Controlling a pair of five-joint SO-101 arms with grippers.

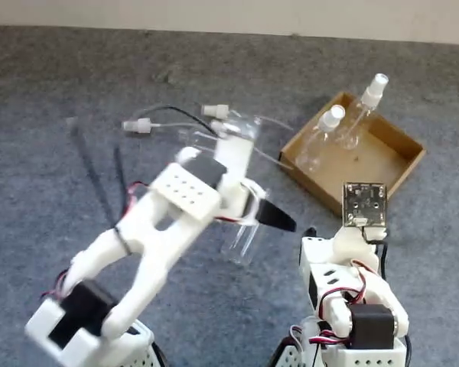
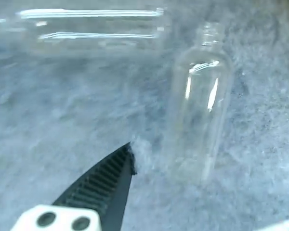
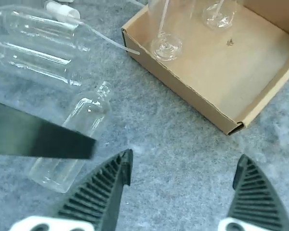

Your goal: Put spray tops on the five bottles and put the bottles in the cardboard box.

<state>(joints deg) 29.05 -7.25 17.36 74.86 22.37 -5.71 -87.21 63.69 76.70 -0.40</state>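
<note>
Closest to the lens: right gripper [image 3: 184, 156], ribbed black fingers [image 3: 103, 192] spread wide, nothing between them but grey felt [image 3: 173, 125]. Hangs over the felt at 5 o'clock of the table in the high view, short of the cardboard box [image 1: 371, 164] at 2 o'clock.

Left gripper [image 1: 264, 212] near table centre, on a white arm stretching in from 7 o'clock. Jaws apart, gripping nothing.

Uncapped bottle [image 1: 241, 243] lying on its side on the felt, at about 7 o'clock from the left gripper's black finger [image 2: 106, 187] in the high view. Base just beside that fingertip, on the open side of the jaws, neck pointing away; contact impossible to tell. Well outside the right gripper's gap, beyond one of its fingers, with the left finger crossing over it.

Two more lying bottles [image 3: 38, 57] side by side farther off, toward 12 o'clock from the left gripper. Loose spray tops [image 1: 138, 126] near them at 11 o'clock, dip tubes trailing.

Inside the box: two capped bottles [image 1: 321, 138] standing upright, close together, toward its far side.
</note>
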